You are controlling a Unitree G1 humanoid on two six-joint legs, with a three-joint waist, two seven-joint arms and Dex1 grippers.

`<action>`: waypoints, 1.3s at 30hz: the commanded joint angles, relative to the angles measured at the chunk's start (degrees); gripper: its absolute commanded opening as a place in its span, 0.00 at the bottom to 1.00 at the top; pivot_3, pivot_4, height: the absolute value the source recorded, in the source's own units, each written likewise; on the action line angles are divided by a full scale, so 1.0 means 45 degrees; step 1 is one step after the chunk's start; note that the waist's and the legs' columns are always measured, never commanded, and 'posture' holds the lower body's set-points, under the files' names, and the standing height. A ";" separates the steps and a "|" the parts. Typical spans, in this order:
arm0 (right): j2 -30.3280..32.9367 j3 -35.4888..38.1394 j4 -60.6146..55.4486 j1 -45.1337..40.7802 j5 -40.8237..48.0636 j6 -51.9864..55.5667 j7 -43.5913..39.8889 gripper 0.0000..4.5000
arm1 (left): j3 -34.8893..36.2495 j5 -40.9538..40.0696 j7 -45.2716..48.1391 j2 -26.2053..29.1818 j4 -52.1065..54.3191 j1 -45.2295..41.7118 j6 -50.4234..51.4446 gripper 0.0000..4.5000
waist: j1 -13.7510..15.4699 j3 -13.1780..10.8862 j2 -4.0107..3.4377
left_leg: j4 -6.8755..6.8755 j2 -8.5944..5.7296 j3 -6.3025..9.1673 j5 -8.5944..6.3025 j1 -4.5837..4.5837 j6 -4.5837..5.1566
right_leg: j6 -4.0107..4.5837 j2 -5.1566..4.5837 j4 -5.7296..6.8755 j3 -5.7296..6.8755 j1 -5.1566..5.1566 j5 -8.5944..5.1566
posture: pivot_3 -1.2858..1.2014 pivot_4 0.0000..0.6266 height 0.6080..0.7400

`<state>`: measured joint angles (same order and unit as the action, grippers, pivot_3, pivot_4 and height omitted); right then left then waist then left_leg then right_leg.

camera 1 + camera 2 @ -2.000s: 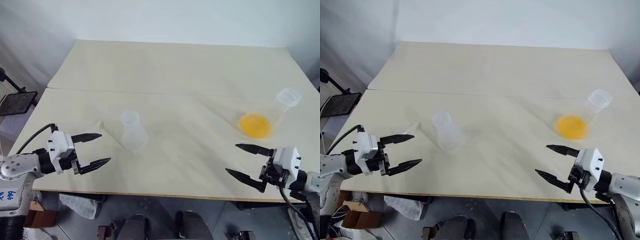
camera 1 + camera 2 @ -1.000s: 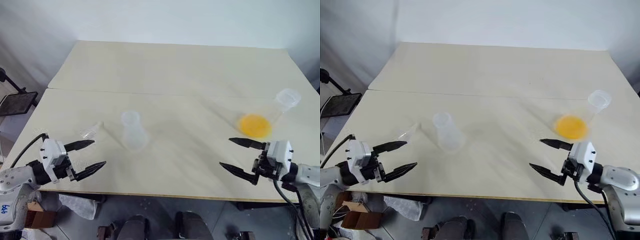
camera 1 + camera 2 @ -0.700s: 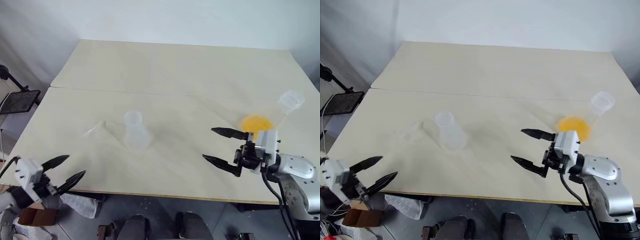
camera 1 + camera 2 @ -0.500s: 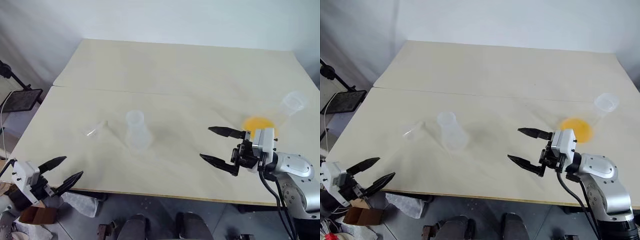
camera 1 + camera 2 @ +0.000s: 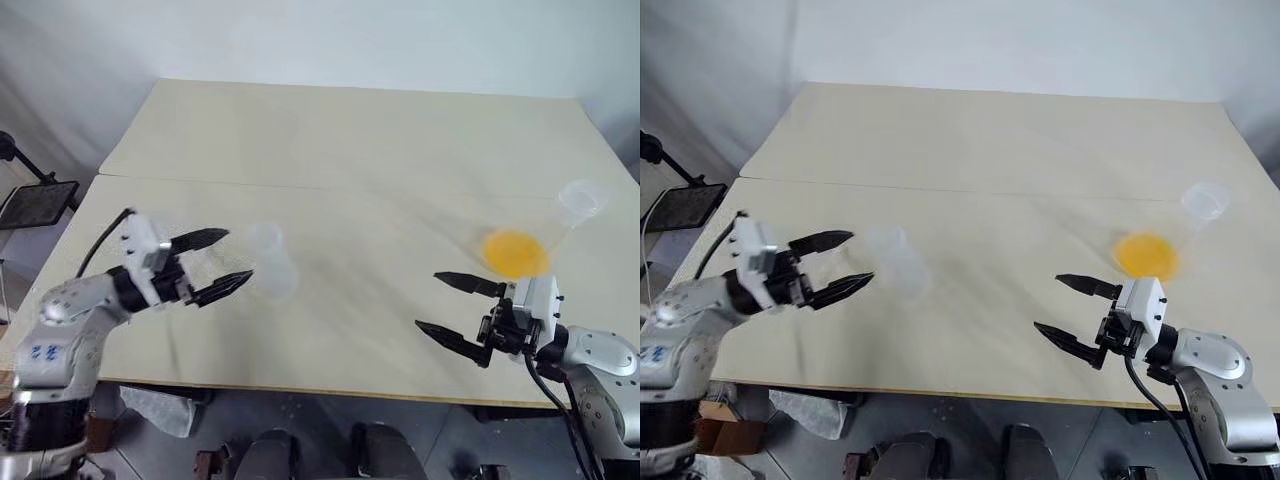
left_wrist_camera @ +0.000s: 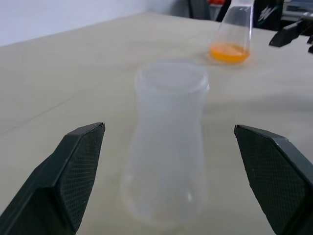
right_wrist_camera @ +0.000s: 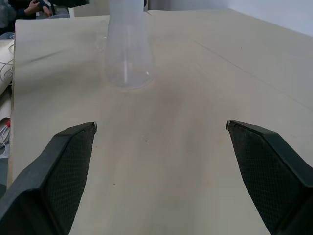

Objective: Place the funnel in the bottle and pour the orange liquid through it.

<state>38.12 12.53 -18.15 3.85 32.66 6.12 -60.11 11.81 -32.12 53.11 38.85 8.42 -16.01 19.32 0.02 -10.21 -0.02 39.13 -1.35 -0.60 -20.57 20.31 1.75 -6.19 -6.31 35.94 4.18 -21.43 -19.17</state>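
Left gripper (image 5: 230,262) at the left, fingers spread wide, nothing held, pointed level at the bottle (image 5: 271,263) and just beside it. Bottle upright, empty, left of centre on the table (image 5: 350,130). Funnel not made out in the blur behind the left fingers; position cannot be told. Right of centre, right gripper (image 5: 452,309) also spread wide and empty, above the near edge. Further right, flask (image 5: 560,222) with the orange liquid (image 5: 513,250) pooled in its base, well apart from the bottle.

Risks, as judgement: light, empty bottle easily tipped or pushed away by a finger arriving off-line; clear funnel easily missed or knocked off the near edge by the same approach; liquid spilled if the flask is tilted before the funnel is seated.

Surface: pale beige tabletop, two panels with a seam across. Plain light wall behind; dark stand (image 5: 30,200) at far left
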 commanded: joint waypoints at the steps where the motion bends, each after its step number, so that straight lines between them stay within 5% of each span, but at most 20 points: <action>1: -0.0065 0.0310 -0.0683 0.0210 0.0071 -0.0157 0.0304 0.99 | -0.0642 0.0283 0.0018 -0.0332 -0.0543 -0.0972 -0.0013 1.00 | -0.0006 0.0000 0.0000 | 0.0000 0.0000 -0.0001 0.0000 0.0000 0.0000 | 0.0000 0.0001 0.0002 0.0001 -0.0001 0.0000 | 0.52 0.24 1.00; 11: -0.0315 0.0297 -0.1302 0.0807 0.0012 -0.0216 0.1026 0.99 | -0.1733 0.0890 -0.0030 -0.1192 -0.1442 -0.2211 0.0038 1.00 | 0.0017 -0.0001 0.0001 | 0.0005 0.0000 0.0005 0.0004 0.0008 -0.0008 | -0.0003 0.0008 0.0000 0.0020 -0.0003 0.0001 | 0.52 0.24 1.00; 14: -0.0335 0.0310 -0.1363 0.0873 0.0012 -0.0239 0.1138 1.00 | -0.1713 0.0920 -0.0010 -0.1186 -0.1548 -0.2272 0.0081 0.88 | 0.0022 -0.0001 0.0001 | 0.0005 0.0002 0.0006 0.0005 0.0008 -0.0010 | -0.0003 0.0011 -0.0001 0.0019 -0.0003 0.0001 | 0.52 0.24 1.00; 19: -0.0368 0.0354 -0.1409 0.0995 -0.0014 -0.0313 0.1292 1.00 | -0.1772 0.1035 0.0222 -0.1065 -0.1745 -0.2295 0.0101 0.53 | 0.0032 0.0000 0.0001 | 0.0006 0.0002 0.0007 0.0005 0.0008 -0.0010 | -0.0003 0.0010 -0.0001 0.0018 -0.0002 0.0001 | 0.52 0.24 1.00; 28: -0.0578 0.2192 -0.2349 0.3052 0.0205 -0.0250 0.2325 1.00 | -0.3411 0.0802 0.1461 -0.2334 -0.2060 -0.4656 0.0937 0.53 | 0.0455 0.0000 0.0002 | 0.0022 -0.0016 0.0042 0.0006 0.0033 -0.0008 | -0.0007 0.0008 -0.0004 0.0035 0.0000 0.0003 | 0.52 0.24 1.00; 39: -0.2034 0.3430 -0.3320 0.5876 -0.0336 -0.0687 0.3738 1.00 | -0.5000 0.2761 0.2526 -0.5005 -0.5745 -0.6845 -0.2485 0.53 | 0.0259 -0.0001 0.0002 | 0.0024 -0.0001 -0.0013 0.0023 0.0034 -0.0016 | -0.0028 0.0066 -0.0022 0.0023 -0.0003 0.0013 | 0.52 0.24 1.00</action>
<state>29.67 25.97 -30.42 29.76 31.37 4.68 -44.46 -10.18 -21.34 63.41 17.02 -16.26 -45.55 11.98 1.19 -10.21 -0.01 39.24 -1.31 -0.66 -20.46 20.45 1.67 -6.31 -5.96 35.84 4.26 -21.44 -19.11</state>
